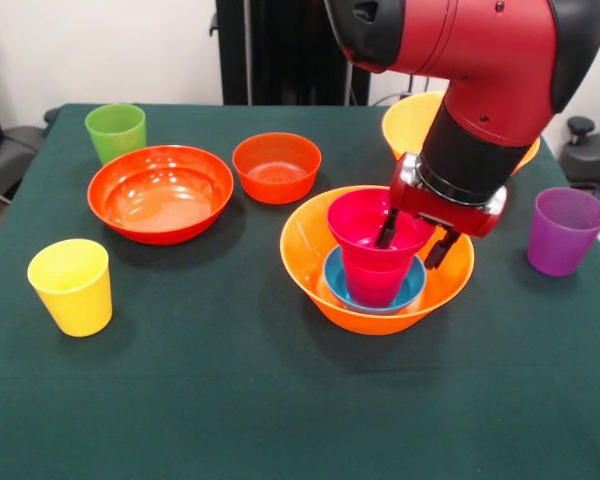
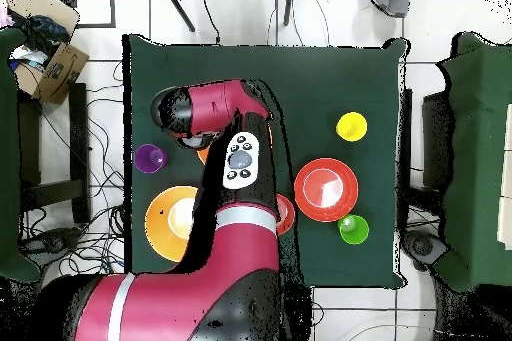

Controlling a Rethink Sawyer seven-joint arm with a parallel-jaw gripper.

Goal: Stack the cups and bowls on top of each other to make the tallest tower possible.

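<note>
Front view: I am working at the tower (image 1: 377, 262), right of centre in the frame.
My gripper (image 1: 413, 240) is straddling the magenta bowl's (image 1: 378, 224) right rim, jaws wide open, one finger inside and one outside; I am not pinching it. It is sitting on the crimson-pink cup (image 1: 374, 281), nested in the blue bowl (image 1: 337, 284) and the large orange bowl (image 1: 310, 255), glossy and upright.
</note>
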